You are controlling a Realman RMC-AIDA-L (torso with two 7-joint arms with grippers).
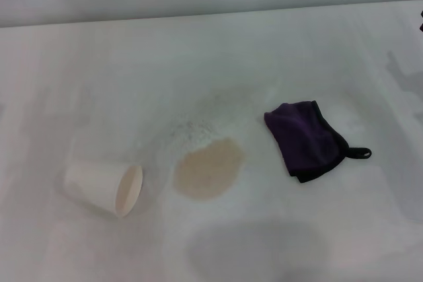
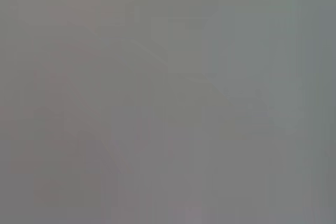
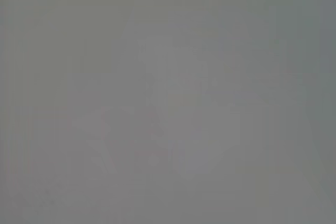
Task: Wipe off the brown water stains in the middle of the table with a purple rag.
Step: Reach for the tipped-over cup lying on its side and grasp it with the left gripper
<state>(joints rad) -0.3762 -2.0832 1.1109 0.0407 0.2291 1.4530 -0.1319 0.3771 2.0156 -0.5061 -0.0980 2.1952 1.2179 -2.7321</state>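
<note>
Purple rag (image 1: pixel 305 140) right of brown water stains (image 1: pixel 209 168) | paper cup (image 1: pixel 106 188) tipped left | hands unseen

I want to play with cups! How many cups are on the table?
1. A white paper cup lies tipped on its side on the table, left of the brown water stains. The purple rag lies to the stains' right.

The counter (image 1: pixel 218 51) is viewed from the head camera, above and in front, angled down, with stain (image 1: pixel 209 168), rag (image 1: pixel 305 140) and cup (image 1: pixel 104 188) framed; only featureless grey is given by both wrist views, so nothing shared is seen
</note>
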